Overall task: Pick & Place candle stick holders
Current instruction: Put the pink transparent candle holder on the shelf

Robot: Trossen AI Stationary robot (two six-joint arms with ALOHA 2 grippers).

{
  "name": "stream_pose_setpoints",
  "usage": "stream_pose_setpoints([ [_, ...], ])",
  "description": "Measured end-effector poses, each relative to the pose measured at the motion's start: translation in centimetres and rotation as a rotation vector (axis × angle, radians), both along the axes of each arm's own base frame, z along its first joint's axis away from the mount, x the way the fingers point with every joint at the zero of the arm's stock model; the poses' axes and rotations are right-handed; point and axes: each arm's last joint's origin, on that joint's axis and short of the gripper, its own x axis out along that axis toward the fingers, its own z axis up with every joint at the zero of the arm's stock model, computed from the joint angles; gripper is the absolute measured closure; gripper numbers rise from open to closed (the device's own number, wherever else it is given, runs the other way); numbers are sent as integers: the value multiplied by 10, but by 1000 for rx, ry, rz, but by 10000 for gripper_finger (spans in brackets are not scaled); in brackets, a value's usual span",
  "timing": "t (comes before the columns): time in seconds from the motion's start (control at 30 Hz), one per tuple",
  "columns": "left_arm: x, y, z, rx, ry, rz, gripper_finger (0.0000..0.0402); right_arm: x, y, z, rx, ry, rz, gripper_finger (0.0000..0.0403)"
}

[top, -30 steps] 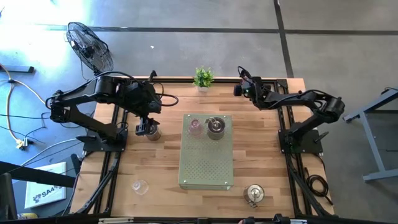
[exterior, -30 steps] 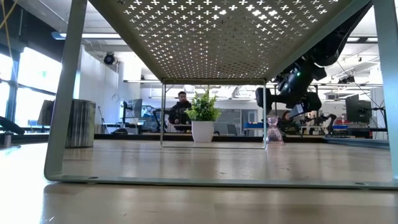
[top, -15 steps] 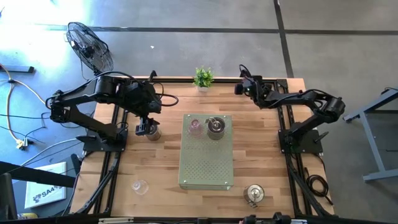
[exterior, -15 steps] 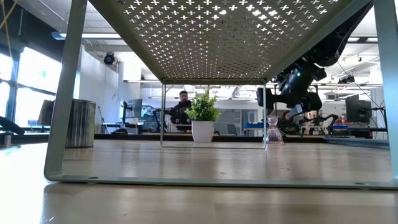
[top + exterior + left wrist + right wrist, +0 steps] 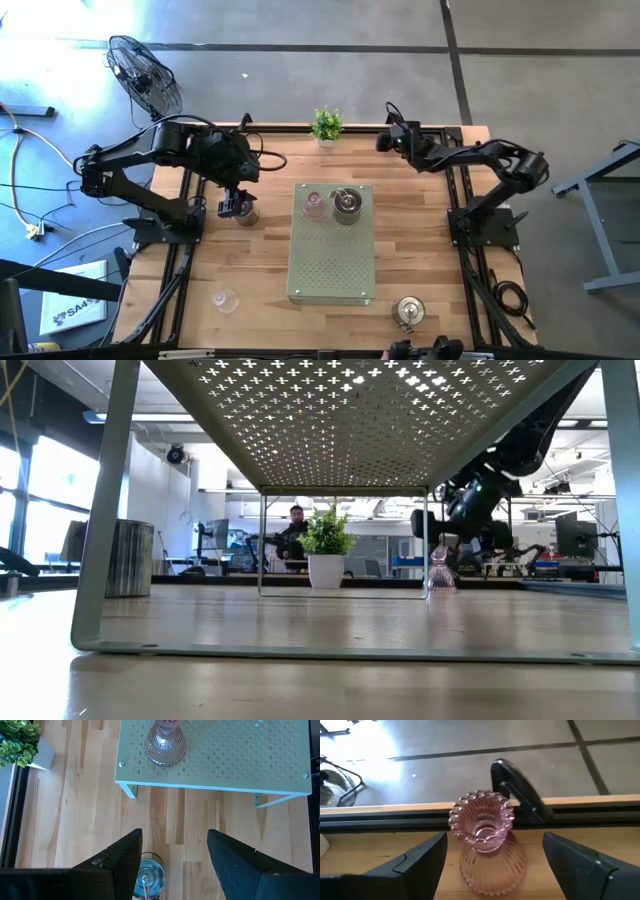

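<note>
Right gripper (image 5: 487, 865) out at the far right corner of the table (image 5: 420, 240), fingers (image 5: 415, 860) spread wide. Pink holder (image 5: 485, 845) right between those fingers, not touched yet. Standing up straight, open mouth on top, wide ribbed foot below. So long axis up and down, and fingers on each side of it. Looks like just a bit more reach, then a squeeze. Could tip over if one finger bumps it first.

Left gripper (image 5: 172, 870) on the left side of the table, close to the rack (image 5: 330, 270), pointing down. Fingers spread too. Silver holder (image 5: 147, 877) on the wood straight under it, well below the fingers. Not touching. Nothing pinched.

On the rack, at its far end: one more pink holder (image 5: 314, 205) and one silver one (image 5: 346, 204), side by side. Near edge of the table: a clear holder (image 5: 225, 299) on the left, well apart from both arms, and a silver one (image 5: 408, 311) on the right.

Right arm nearer to the corner pink one by far. Left arm nearer to the silver one under it. Little green plant (image 5: 326, 126) at the far edge, not part of the job.
</note>
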Motion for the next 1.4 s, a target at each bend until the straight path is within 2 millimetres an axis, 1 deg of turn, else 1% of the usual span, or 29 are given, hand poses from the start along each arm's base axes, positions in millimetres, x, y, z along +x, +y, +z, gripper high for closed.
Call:
stream_pose_setpoints([
  [0.2,0,0,0,0,0,0,181,4,-5,-9,-10,-22,3,82],
  [0.33,0,0,0,0,0,0,181,4,-6,-9,-19,-18,0,85],
  [0.43,0,0,0,0,0,0,181,5,-7,-7,-20,-20,2,100],
  [0.57,0,0,0,0,0,0,181,8,-9,-3,-14,-28,18,141],
  [0.87,0,0,0,0,0,0,181,10,-11,-1,-19,-7,36,261],
  [0.93,0,0,0,0,0,0,181,10,-11,-1,-21,5,44,280],
  [1.17,0,0,0,0,0,0,181,10,-10,-1,-15,33,59,281],
  [1.4,0,0,0,0,0,0,181,7,-8,-4,3,131,79,281],
])
